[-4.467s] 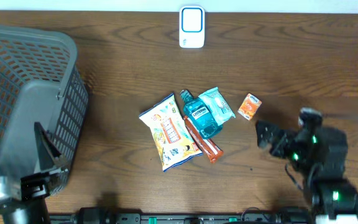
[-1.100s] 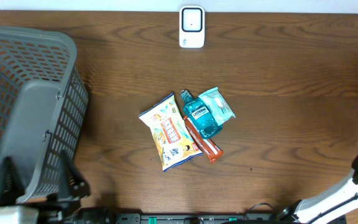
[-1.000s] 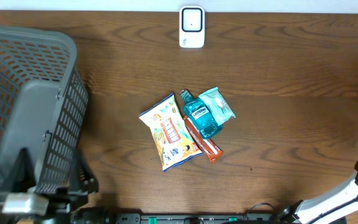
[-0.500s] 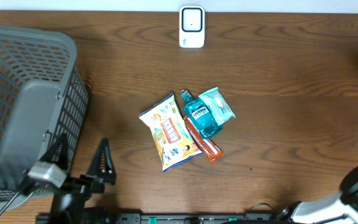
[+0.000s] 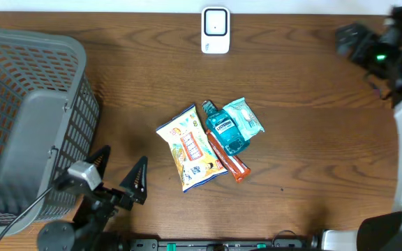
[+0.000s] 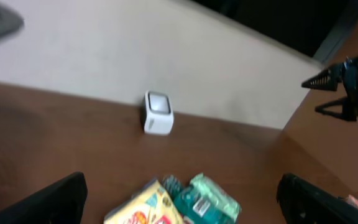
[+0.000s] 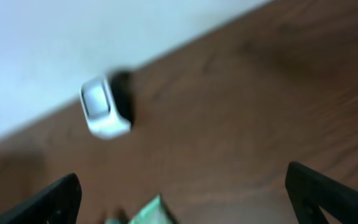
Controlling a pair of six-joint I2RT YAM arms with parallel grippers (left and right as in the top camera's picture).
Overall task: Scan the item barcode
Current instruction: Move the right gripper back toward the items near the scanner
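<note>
The overhead view is evenly, softly lit and mostly sharp, with only faint shadows on the wooden table (image 5: 306, 139). Both wrist views are blurred, the right one worst; there the white scanner (image 7: 104, 112) casts a dark shadow toward 2 o'clock.

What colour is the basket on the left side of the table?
The basket is grey, seen best in the overhead view.

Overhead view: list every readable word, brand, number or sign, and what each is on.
"LISTERINE", as best it reads: white label on the clear blue plastic mouthwash bottle.
Too small to read: red lettering on the yellow printed snack bag; print on the teal foil pouch.
Nothing legible: the red-orange stick pack; the white box-shaped scanner.
Both wrist views: too blurred for any text.
</note>
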